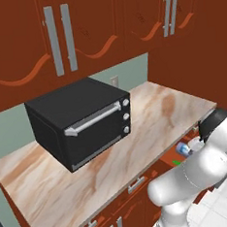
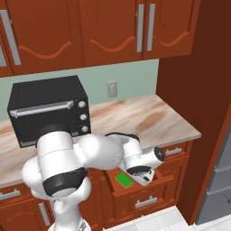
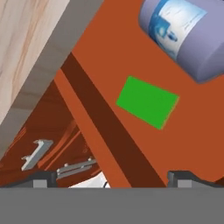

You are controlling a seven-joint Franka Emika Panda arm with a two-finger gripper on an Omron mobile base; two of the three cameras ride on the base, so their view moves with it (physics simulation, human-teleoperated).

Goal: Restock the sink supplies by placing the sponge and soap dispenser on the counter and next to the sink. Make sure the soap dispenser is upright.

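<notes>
You're hovering end effector (image 3: pixel 111 179), fingers spread wide, empty, over open drawer (image 3: pixel 100 61). Sponge (image 3: pixel 147 102) lying flat mid-drawer, soap dispenser (image 3: pixel 186 33) on its side beside it. Probably grabbing sponge first: drop straight down.

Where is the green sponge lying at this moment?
The sponge lies flat on the floor of the open drawer below the counter, in hand view beside the soap dispenser, which lies on its side.
</notes>
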